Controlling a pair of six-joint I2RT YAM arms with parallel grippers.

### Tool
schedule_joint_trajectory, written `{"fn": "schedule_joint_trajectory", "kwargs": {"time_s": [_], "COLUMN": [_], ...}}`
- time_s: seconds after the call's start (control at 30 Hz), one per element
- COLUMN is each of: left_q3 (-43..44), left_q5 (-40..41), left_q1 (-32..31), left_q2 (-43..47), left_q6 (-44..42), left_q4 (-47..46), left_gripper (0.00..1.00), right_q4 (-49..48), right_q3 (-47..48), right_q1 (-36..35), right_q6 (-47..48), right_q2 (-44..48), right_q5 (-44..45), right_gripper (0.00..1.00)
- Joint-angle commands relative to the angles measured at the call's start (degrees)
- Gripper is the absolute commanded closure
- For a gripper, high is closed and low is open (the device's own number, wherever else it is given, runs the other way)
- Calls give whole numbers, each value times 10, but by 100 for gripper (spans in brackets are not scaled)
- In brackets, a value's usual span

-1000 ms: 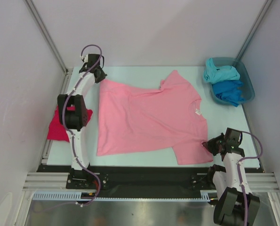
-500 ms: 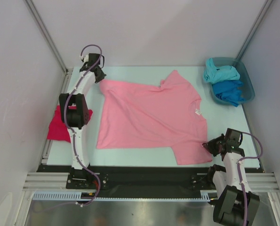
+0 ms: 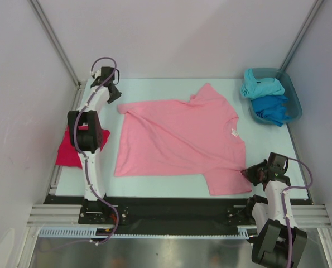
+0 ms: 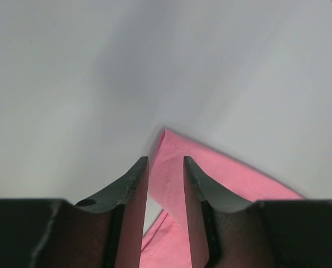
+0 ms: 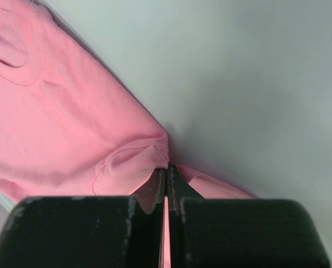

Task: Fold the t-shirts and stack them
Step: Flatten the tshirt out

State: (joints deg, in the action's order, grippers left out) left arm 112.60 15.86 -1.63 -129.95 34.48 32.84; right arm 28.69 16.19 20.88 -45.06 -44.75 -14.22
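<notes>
Crimson t-shirt (image 3: 65, 153): folded at the table's (image 3: 154, 84) left edge, partly hidden behind the left arm's elbow. Risk: the arm swinging back could snag it or push it off the edge.

Left gripper (image 3: 112, 92): hovers at the far left corner. In the wrist view its jaws (image 4: 164, 163) stand spread, with nothing pinched. The hem corner of the pink t-shirt (image 3: 177, 139) lies on the table just beyond the tips, and that corner looks rumpled and turned under. Risk: a closing bite here may catch two layers or miss the cloth altogether, and either way the crease goes into the fold.

Pink t-shirt: spread across the middle of the table with the neck tag (image 3: 233, 133) toward the right edge. The far sleeve is wrinkled and the hem line is skewed.

Right gripper (image 3: 251, 174): sits near the near right corner, jaws pressed together on a thin edge of the pink sleeve (image 5: 166, 167). Risk: with only this end held, any pull drags the whole shirt toward that corner and bunches it. A grip this thin may also slip.

Tub (image 3: 294, 95): at the far right corner, holding the turquoise t-shirt (image 3: 261, 86) and blue t-shirt (image 3: 272, 107). Both are unfolded and well clear of either arm.
</notes>
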Motion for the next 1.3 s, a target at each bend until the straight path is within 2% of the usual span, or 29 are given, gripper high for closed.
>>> {"fn": "schedule_joint_trajectory", "kwargs": {"time_s": [0.0, 0.27, 0.53, 0.77, 1.03, 1.17, 1.27], "left_q3": [-34, -159, -389, -547, -686, -747, -774], "left_q5": [-9, -72, -98, -109, -41, 21, 33], "left_q1": [2, -13, -64, -118, -279, -307, -307], "left_q2": [57, 180, 382, 469, 556, 602, 631], "left_q6": [6, 47, 56, 86, 159, 179, 191], "left_q4": [-14, -59, -120, -156, -158, -140, -115], "left_gripper": [63, 63, 63, 63, 63, 63, 63], "right_q4": [-21, -32, -57, -60, -78, -93, -102], "right_q3": [20, 30, 38, 42, 41, 37, 37], "right_q1": [6, 13, 15, 14, 14, 14, 14], "right_q6": [-8, -16, -30, -30, -31, -32, -30], "right_q2": [-2, -2, 2, -2, -24, -39, -55], "right_q5": [2, -1, -17, -22, -21, -22, -24], "right_gripper": [100, 100, 100, 100, 100, 100, 100]}}
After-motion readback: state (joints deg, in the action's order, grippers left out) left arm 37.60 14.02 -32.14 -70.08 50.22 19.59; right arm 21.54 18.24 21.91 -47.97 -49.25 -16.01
